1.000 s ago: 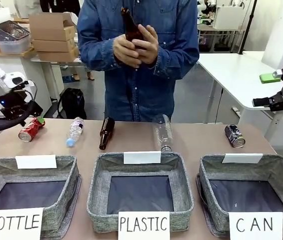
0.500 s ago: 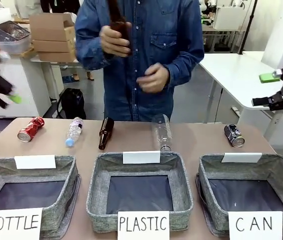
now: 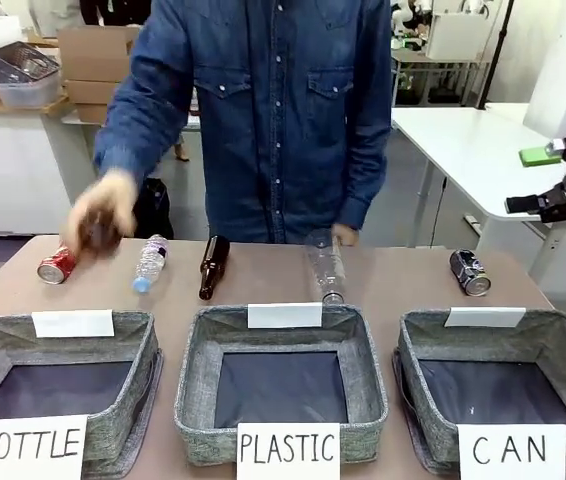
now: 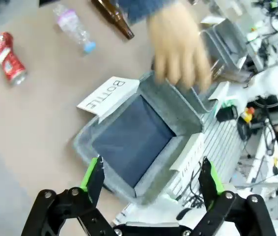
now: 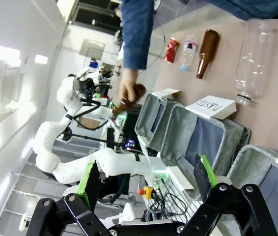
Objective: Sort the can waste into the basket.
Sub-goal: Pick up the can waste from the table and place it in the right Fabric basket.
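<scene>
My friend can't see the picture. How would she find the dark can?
Find the grey basket signed CAN, rightmost of three. Just behind it on the brown table lies the dark can. It's short, grey-black with a silver end, unlike the long clear bottle and the red can.

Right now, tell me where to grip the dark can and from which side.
Grip the dark can across the middle of its round body, coming down from above with the right tool. It lies on its side, one silver end toward the CAN basket, so both curved flanks are free.
</scene>
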{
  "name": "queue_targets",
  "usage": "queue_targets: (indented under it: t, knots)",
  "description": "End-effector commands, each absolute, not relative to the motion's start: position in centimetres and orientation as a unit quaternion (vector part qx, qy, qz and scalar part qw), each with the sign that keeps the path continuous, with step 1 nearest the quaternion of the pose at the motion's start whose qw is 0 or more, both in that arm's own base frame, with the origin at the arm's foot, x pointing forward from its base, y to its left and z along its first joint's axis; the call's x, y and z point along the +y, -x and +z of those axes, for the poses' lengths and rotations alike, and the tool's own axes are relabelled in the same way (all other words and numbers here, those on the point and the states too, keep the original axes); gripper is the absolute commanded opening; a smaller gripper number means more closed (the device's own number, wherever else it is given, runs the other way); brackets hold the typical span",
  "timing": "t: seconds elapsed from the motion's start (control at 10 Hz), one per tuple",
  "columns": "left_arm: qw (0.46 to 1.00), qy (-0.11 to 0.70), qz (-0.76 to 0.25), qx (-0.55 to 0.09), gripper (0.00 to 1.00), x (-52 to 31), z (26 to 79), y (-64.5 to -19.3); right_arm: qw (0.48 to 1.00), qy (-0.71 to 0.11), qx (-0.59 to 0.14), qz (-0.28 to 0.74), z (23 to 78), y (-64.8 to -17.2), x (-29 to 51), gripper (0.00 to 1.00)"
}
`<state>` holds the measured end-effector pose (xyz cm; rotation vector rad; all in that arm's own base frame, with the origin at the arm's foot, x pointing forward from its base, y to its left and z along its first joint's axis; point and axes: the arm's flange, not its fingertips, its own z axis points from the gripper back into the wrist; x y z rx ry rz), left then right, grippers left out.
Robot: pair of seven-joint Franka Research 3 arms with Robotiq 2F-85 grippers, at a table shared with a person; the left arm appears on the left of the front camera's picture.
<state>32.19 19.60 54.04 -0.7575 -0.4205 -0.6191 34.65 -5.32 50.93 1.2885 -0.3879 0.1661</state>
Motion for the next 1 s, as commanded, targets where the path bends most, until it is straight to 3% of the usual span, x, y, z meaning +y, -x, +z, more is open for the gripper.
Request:
queue_targets:
  t: [0.0,0.3,0.4,0.6,0.9]
  knots:
    - [0.858,0.384,-0.250,-0.233,1.00,23.8,54.4,-31.0,0.770,-0.603,-0.192,0.085,51.1,-34.9,-5.2,1.00]
    - [0.861,0.394,-0.227,-0.229,1.00,25.2,54.1,-30.9,0.770,-0.603,-0.192,0.085,51.1,-34.9,-5.2,1.00]
    - [0.885,0.364,-0.195,-0.216,1.00,24.7,53.9,-31.8,0.770,-0.603,-0.192,0.085,51.1,-34.9,-5.2,1.00]
    - [0.865,0.383,-0.223,-0.233,1.00,26.1,53.6,-29.5,0.770,-0.603,-0.192,0.085,51.1,-34.9,-5.2,1.00]
    - [0.879,0.364,-0.222,-0.213,1.00,24.2,52.8,-32.6,0.770,-0.603,-0.192,0.085,51.1,-34.9,-5.2,1.00]
